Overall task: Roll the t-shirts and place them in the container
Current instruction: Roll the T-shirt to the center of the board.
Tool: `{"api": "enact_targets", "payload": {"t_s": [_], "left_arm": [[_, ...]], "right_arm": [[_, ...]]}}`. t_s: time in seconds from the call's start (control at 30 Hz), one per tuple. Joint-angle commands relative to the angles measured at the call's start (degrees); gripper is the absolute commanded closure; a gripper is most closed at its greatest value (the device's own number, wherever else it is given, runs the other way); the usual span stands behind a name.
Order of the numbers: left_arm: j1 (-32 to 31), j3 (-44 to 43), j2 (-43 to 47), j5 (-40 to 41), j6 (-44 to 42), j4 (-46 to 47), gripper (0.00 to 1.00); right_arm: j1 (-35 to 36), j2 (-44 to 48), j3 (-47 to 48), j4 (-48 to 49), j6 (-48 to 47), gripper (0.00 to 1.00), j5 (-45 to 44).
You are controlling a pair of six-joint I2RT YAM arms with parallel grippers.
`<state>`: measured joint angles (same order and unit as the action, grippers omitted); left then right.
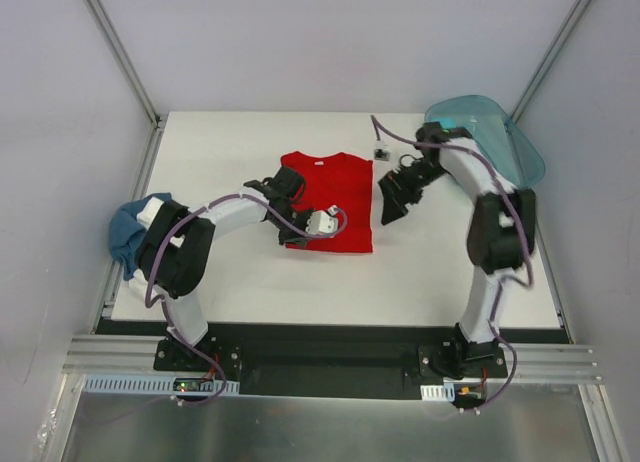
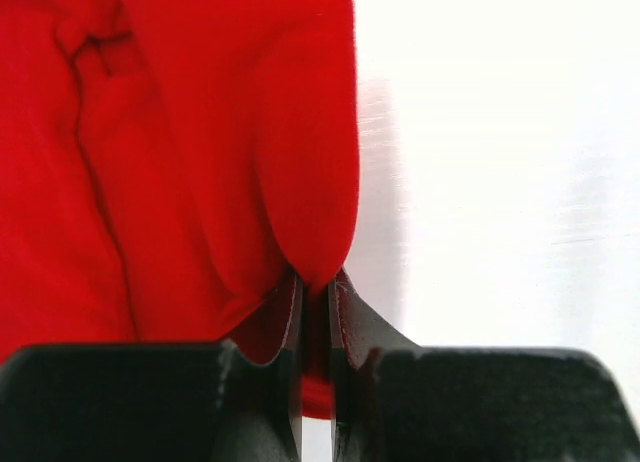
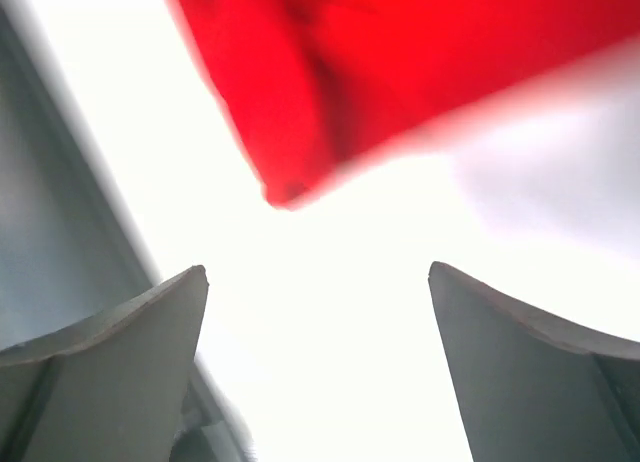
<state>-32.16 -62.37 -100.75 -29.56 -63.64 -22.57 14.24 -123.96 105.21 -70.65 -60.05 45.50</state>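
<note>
The bright red t-shirt (image 1: 340,197) lies folded into a rectangle at the middle of the table. My left gripper (image 1: 284,190) is at its left edge, shut on a fold of the red cloth; in the left wrist view the fabric (image 2: 180,152) is pinched between the jaws of the gripper (image 2: 318,287). My right gripper (image 1: 392,204) is open and empty just off the shirt's right edge. In the right wrist view a corner of the shirt (image 3: 400,72) lies ahead of the spread gripper (image 3: 318,272). A blue t-shirt (image 1: 125,232) is bunched at the table's left edge.
The translucent teal plastic tub (image 1: 495,132) stands at the back right corner, behind the right arm. A part of the right arm shows near the shirt's back right corner. The white table (image 1: 300,292) has bare surface in front of the shirt.
</note>
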Motion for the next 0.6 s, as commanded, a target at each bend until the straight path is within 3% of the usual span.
{"api": "enact_targets", "payload": {"t_s": [0.0,0.03,0.07,0.13,0.17,0.23,0.3,0.33,0.4,0.57], "left_arm": [[2.7,-10.6,-6.2,-11.1,4.7,-19.4,1.00],[3.8,-14.1,-7.3,-13.6,4.5,-21.4,1.00],[4.4,-15.9,-9.3,-15.0,4.3,-25.6,1.00],[6.0,-21.3,-11.5,-17.7,4.5,-29.4,1.00],[6.5,-22.9,-13.7,-20.2,4.5,-32.9,1.00],[7.1,-27.3,-16.0,-21.9,3.1,-37.2,1.00],[7.3,-28.9,-17.9,-23.3,2.4,-40.0,1.00],[7.4,-29.2,-18.1,-23.6,2.6,-40.1,1.00],[7.4,-29.7,-18.6,-23.9,2.7,-40.6,1.00],[7.8,-30.5,-19.4,-24.8,3.1,-41.6,1.00]], "right_arm": [[-0.1,35.1,-24.9,41.5,11.0,0.04,-21.2],[0.1,44.9,-39.4,50.5,10.9,0.04,-20.5],[0.6,48.3,-43.6,62.6,11.5,0.04,-18.3],[2.3,48.3,-45.3,59.8,9.4,0.04,-14.8],[4.8,46.1,-40.0,47.1,7.3,0.04,-11.3],[10.4,39.2,-34.7,32.9,2.0,0.04,-12.8],[12.6,38.5,-36.5,34.5,0.6,0.04,-15.4],[13.7,39.3,-39.4,42.2,0.3,0.04,-16.2],[15.0,41.3,-45.5,48.2,-2.0,0.04,-17.1],[18.2,34.7,-41.9,47.0,-4.4,0.04,-17.2]]}}
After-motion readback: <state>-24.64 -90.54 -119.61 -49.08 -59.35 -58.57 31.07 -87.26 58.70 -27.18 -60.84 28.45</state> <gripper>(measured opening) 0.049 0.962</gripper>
